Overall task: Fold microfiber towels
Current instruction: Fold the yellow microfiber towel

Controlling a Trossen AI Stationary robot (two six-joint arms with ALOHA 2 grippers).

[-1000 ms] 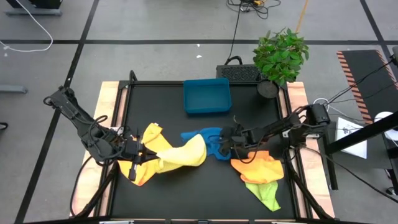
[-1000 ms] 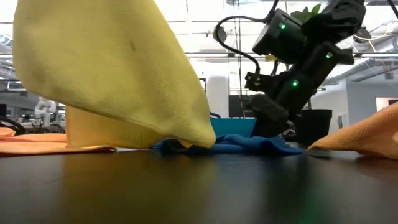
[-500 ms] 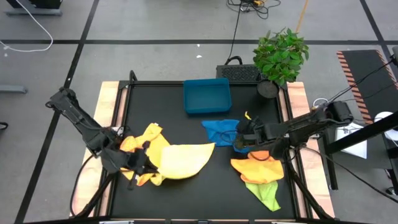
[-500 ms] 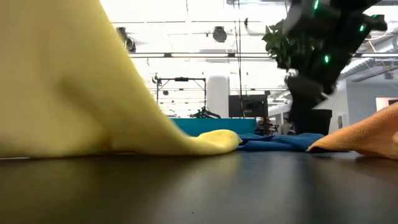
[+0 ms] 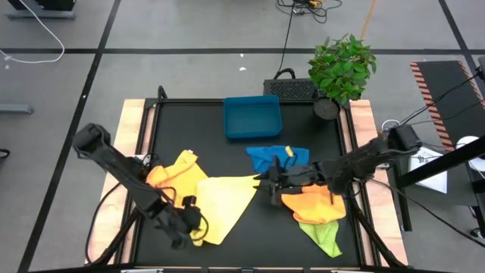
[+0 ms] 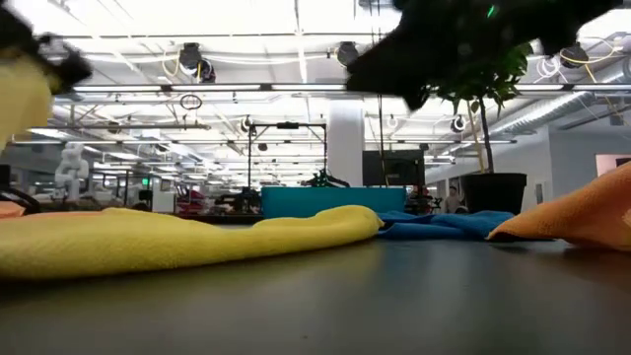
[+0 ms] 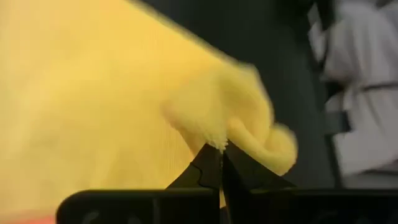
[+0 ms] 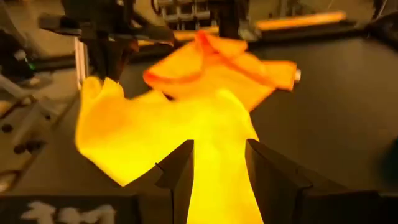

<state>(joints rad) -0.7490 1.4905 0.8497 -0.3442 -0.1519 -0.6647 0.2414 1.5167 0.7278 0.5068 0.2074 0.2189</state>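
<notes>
The left end effector (image 5: 198,226) is clamped shut on a corner of the pale yellow towel (image 5: 223,203), which lies spread on the table (image 5: 303,250) (front-left area). The right end effector (image 5: 267,184), fingers parted and empty, hovers at the towel's opposite corner.

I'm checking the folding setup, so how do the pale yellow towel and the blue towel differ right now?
The pale yellow towel lies spread out, while the blue towel is bunched up. The yellow one's corner is pinched in the shut left gripper; no gripper holds the blue one. Both lie on the black table.
</notes>
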